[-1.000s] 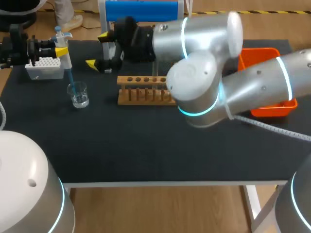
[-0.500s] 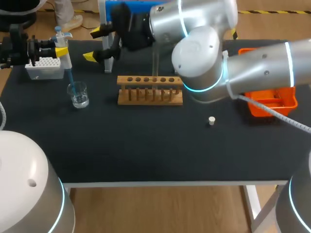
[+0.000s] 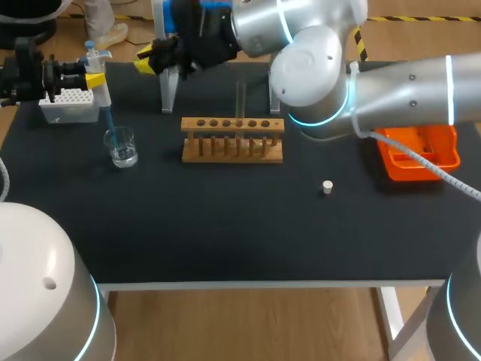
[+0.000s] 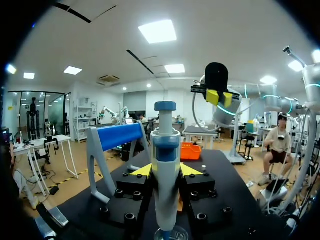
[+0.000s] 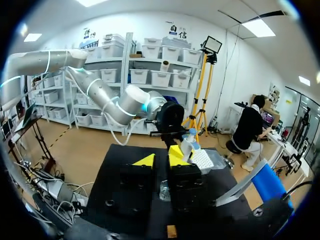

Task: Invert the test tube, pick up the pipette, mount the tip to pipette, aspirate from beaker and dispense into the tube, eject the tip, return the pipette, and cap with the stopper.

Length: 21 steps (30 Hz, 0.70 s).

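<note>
- Worktop (image 3: 225,226): dark, carries all the items below.
- Left hand (image 4: 165,171): over the far left corner, both yellow-tipped fingers closed against the sides of the pipette (image 4: 165,145), which it holds upright.
- Tip (image 3: 110,120): bluish, mounted on the pipette, pointing down into the mouth of the beaker (image 3: 121,147).
- Beaker: clear glass, near the left edge, directly under the left hand.
- Tip box (image 3: 71,105): white, at the far left corner, just beyond the beaker.
- Right hand (image 5: 160,160): raised over the far edge, left of the middle, fingers nearly closed with nothing between them.
- Stand (image 4: 120,136): blue bar on grey legs, at the far edge, beside the right hand.
- Rack (image 3: 233,149): wooden, mid-worktop, toward the far edge.
- Test tube (image 3: 240,98): clear, standing upright in the rack.
- Stopper (image 3: 327,186): small, pale, lying on the worktop right of the rack and apart from it.
- Bin (image 3: 417,173): orange, at the right edge.
</note>
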Motion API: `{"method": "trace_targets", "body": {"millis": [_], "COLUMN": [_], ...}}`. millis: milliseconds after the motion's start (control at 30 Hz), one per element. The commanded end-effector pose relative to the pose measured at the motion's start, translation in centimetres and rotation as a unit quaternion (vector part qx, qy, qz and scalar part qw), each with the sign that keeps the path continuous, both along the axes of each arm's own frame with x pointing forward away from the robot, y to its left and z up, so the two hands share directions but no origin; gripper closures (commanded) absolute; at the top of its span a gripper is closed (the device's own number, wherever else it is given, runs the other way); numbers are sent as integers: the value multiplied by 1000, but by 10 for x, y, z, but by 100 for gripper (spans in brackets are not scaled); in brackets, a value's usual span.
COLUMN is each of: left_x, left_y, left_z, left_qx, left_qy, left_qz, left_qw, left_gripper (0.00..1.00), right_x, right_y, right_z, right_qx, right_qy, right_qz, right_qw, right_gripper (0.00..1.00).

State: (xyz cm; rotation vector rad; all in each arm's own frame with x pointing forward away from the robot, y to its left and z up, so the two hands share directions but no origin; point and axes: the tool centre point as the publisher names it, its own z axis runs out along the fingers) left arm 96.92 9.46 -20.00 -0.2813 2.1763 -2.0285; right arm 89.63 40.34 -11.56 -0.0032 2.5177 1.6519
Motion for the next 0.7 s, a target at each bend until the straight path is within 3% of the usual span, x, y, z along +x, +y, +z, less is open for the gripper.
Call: {"method": "trace_targets", "body": {"millis": [33, 700], "left_x": [-1, -1], "left_y": [-1, -1], "left_z": [1, 1], "left_qx": [1, 1], "left_qy": [0, 0], "left_qz": [1, 1], "left_qw": [1000, 1000], "left_gripper": [100, 100], "right_x": [17, 57], "right_y": [15, 49], "right_z": [5, 0], "right_qx": [-37, -50], "right_qy": [2, -2], "right_qz": [0, -22], "right_qw": [999, 998], "right_gripper": [100, 100]}}
